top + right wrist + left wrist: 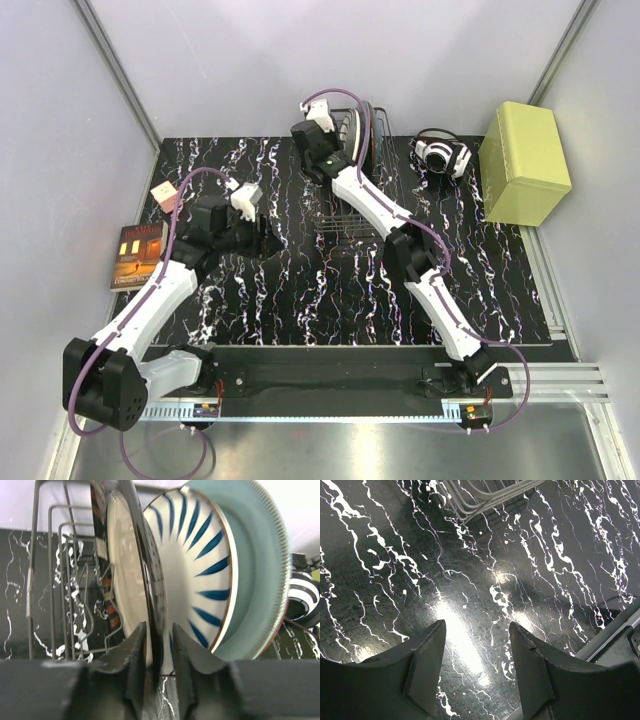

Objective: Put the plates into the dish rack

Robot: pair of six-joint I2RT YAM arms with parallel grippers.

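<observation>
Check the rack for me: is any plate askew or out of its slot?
Nothing stands out. The four plates stand on edge, side by side in the dish rack, none tipped out. The right gripper straddles one plate's dark rim; the left gripper hangs open over the table.

Noted white moulded shells on the links of the left arm and right arm, with black housings at every joint. Observed a blocky black base at near left. Recorded a small green light on the right arm's far link. Found a purple cable running along the left arm and a second purple cable on the right. Confirmed matt black, wedge-shaped fingers, tapering to blunt tips, on left gripper and right gripper.
</observation>
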